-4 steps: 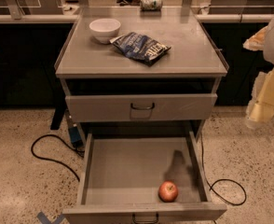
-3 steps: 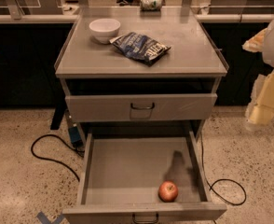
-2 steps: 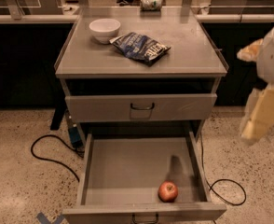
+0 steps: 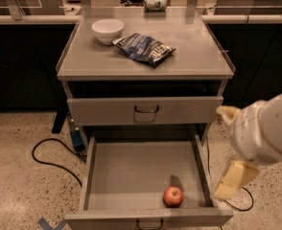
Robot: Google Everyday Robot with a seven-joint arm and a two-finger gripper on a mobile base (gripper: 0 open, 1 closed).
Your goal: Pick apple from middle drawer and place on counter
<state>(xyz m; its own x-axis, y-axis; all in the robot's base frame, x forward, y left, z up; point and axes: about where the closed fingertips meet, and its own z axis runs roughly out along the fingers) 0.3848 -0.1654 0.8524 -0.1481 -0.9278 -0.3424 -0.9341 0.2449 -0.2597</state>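
Approach is the step in hand, by my reading: the gripper (image 4: 234,174) hangs outside the cabinet, off the right wall of the middle drawer (image 4: 131,174), above floor level and well clear of the apple (image 4: 173,196). It is wide open.

The apple sits in the pulled-out middle drawer, on the flat floor close to the front wall and right of centre, stem dimple up. Nothing else is in that drawer. The top drawer (image 4: 107,110) above it is shut, so its contents are hidden.

Your next move likely calls for bringing the gripper leftward over the right wall and down onto the apple from above; the front wall is close, so come in steeply.

On the counter (image 4: 198,51), a white bowl (image 4: 108,30) shows nothing inside, and a blue snack bag (image 4: 145,48) lies beside it. The right half looks free for the placing.
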